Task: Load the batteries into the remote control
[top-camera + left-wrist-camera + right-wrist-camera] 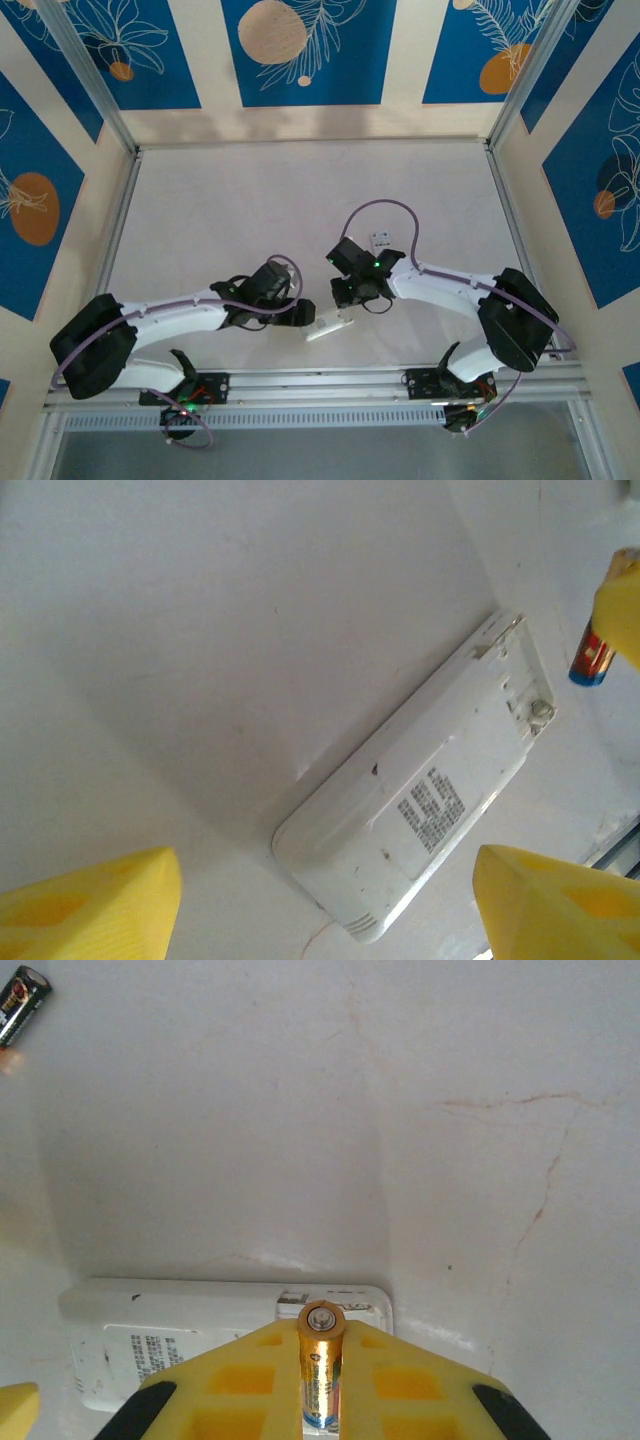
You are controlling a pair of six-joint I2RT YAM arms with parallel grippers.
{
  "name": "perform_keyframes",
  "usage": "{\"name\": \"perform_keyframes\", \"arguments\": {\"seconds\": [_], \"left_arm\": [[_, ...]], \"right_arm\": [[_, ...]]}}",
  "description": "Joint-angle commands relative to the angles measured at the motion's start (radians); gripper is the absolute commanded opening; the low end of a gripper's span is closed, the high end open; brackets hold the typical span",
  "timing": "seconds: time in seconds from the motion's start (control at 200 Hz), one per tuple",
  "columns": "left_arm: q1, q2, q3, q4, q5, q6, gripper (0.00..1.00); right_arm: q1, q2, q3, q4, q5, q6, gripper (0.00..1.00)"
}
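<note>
The remote (420,800) is smooth white plastic, a little shiny, with small dark scuffs. The battery (321,1360) has a shiny gold wrap and a silver metal tip. The table (300,1110) is dull white with thin cracks. The left gripper's fingers (90,910) look like dull plastic.

White table (250,200) sat inside booth; surface matte, faintly stained, thin brown cracks (545,1195) in 1 patch. 3 walls (340,60) carried blue panels with white leaf outlines and orange discs, cream strips between. Metal posts (92,85) stood at 2 back corners. Grooved metal rail (330,385) ran along near edge. Light soft, even.
</note>
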Motion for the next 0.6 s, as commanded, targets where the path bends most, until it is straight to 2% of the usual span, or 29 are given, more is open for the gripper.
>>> {"name": "perform_keyframes", "arguments": {"seconds": [0.0, 0.595], "left_arm": [[-0.022, -0.011, -0.007, -0.015, -0.011, -0.024, 0.77], [-0.049, -0.002, -0.009, -0.006, -0.017, -0.070, 0.77]], "right_arm": [[-0.003, 0.006, -0.006, -0.024, 0.012, -0.082, 0.15], [0.062, 0.083, -0.045, -0.011, 0.043, -0.091, 0.16]]}}
